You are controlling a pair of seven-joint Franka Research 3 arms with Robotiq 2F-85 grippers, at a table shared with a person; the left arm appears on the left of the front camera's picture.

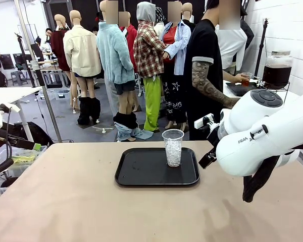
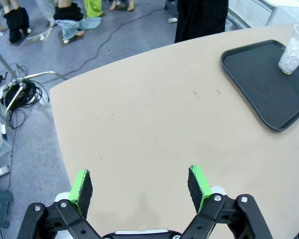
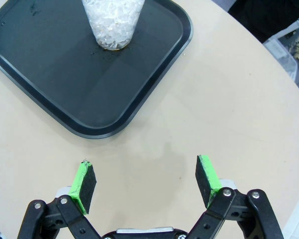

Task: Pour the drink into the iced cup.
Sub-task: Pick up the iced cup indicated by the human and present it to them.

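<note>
- The left gripper [image 2: 142, 185] hovers over bare table [image 1: 65, 201], jaws spread wide, holding nothing.
- In the middle of the table lies a black tray [image 1: 136, 174]. On its far right part stands the iced cup [image 1: 172, 148], clear plastic, upright, packed with white ice nearly to the rim. At most a faint tint shows at its base; no drink seems poured yet.
- Beyond the table a person [image 1: 202, 65] in a black shirt is turned toward a side counter. Their hand [image 1: 237, 78] holds a small cup [image 1: 246, 79] with a little orange-red drink in it.
- Just right of that is a big glass jar [image 1: 276, 68] of dark reddish-brown drink, well apart from the tray.
- The right gripper [image 3: 145, 181] hangs near the tray's corner, jaws wide apart and empty.
- Pouring looks not yet begun. Next, I judge, the drink must reach the table, then be gripped upright and tipped slowly over the ice.
</note>
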